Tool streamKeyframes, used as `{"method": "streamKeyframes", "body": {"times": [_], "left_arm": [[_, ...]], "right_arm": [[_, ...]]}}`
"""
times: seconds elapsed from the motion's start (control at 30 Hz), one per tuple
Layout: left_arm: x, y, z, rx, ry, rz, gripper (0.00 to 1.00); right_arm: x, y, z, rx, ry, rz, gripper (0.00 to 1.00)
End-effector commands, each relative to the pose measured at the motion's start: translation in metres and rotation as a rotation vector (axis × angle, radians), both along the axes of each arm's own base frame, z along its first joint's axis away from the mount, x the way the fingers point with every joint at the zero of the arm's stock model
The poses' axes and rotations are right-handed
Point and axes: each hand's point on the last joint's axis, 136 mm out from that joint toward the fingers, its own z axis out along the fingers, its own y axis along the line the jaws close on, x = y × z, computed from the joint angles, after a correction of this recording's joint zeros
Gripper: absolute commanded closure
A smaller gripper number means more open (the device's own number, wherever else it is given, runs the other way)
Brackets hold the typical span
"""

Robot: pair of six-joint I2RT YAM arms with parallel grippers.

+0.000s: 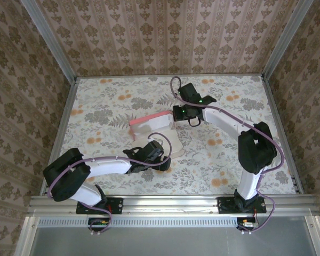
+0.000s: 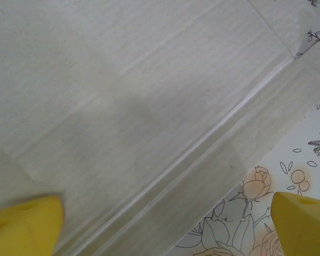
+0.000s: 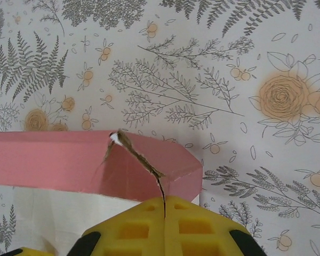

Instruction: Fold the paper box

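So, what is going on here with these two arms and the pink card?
Two robot arms are folding the paper box, a pink card sheet with a pale inner side, on the flowered table. The right claw is shut on the edge of a pink flap that stands raised, and the flap shows a ragged tear close to the grip. The left claw is wide open over the flat pale part of the sheet and holds nothing. The box is only partly folded.

The paper box (image 3: pixel 53 162) is matt pink card with a pale, faintly fibrous inner face; a tear bares rough brown pulp. The right gripper (image 3: pixel 164 205) is black, with yellow finger pads that have cut-outs. The table (image 1: pixel 106 101) has a matt floral-printed covering.
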Motion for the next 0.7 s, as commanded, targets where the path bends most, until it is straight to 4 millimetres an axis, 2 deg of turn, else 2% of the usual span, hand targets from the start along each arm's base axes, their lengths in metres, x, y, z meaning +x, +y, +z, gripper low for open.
{"method": "streamKeyframes", "body": {"times": [0.0, 0.67], "left_arm": [[-0.002, 0.008, -0.011, 0.031, 0.029, 0.024, 0.0], [-0.001, 0.004, -0.014, 0.032, 0.046, 0.021, 0.0]], "right_arm": [[-0.01, -0.002, -0.001, -0.031, 0.012, 0.019, 0.96], [-0.029, 0.005, 0.003, -0.062, 0.065, 0.091, 0.98]]}}
